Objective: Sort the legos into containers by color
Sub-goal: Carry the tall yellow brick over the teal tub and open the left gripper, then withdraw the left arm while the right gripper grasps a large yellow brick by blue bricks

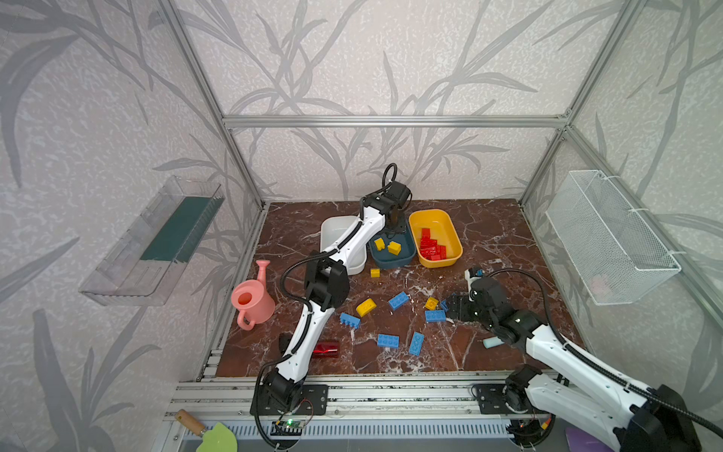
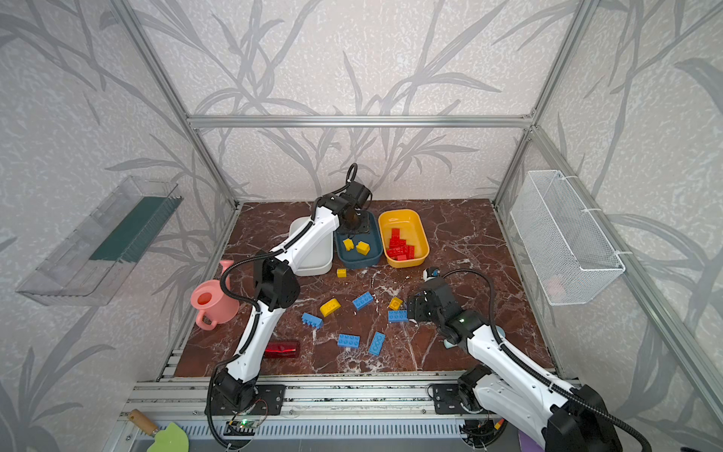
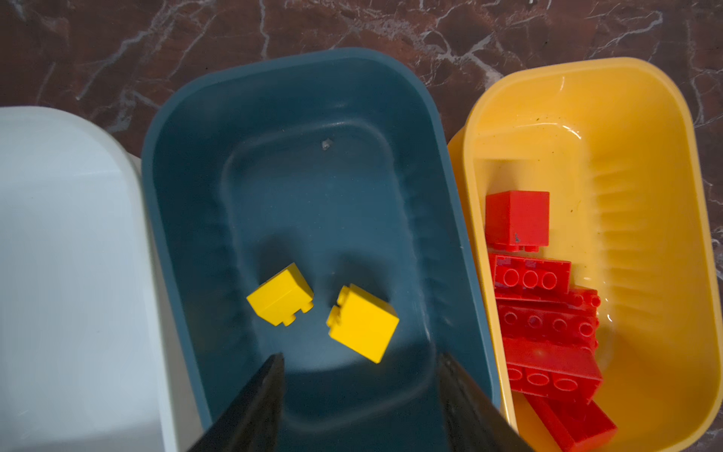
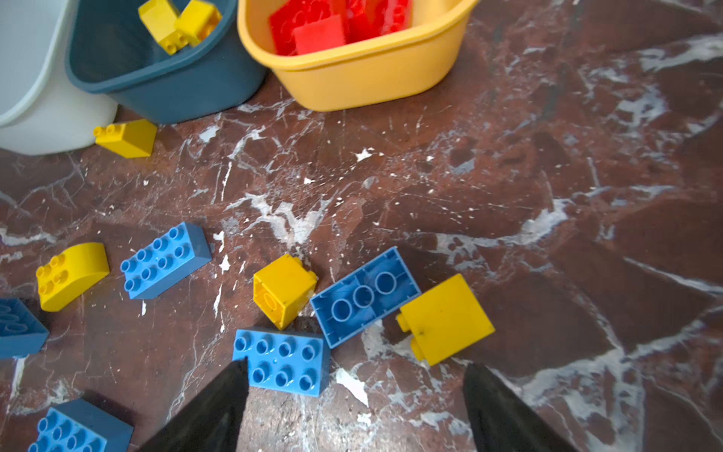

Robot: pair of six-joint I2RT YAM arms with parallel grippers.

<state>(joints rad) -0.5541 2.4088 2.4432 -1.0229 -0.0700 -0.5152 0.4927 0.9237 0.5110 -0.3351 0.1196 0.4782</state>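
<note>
Three containers stand side by side at the back: white [image 3: 58, 235], dark teal [image 3: 187, 156] and yellow [image 3: 645, 195]. My left gripper [image 3: 360, 358] hangs open over the teal one, with nothing between its fingers. Two yellow legos [image 3: 281, 299] [image 3: 364, 323] lie on that tub's floor. A pile of red legos [image 3: 544, 313] fills the yellow tub. My right gripper [image 4: 356, 364] is open, low over the table. In front of it lie a blue lego [image 4: 283, 360], an upturned blue one [image 4: 364, 295] and two yellow ones [image 4: 283, 289] [image 4: 446, 319]. Several more blue [image 1: 387, 341] and yellow [image 1: 365, 307] legos are scattered mid-table.
A pink watering can [image 1: 252, 299] stands at the table's left edge. A red bottle [image 1: 326, 348] lies beside the left arm. A light blue scoop [image 1: 493, 343] peeks out under the right arm. A wire basket [image 1: 610, 235] and a clear tray [image 1: 156, 242] hang on the side walls.
</note>
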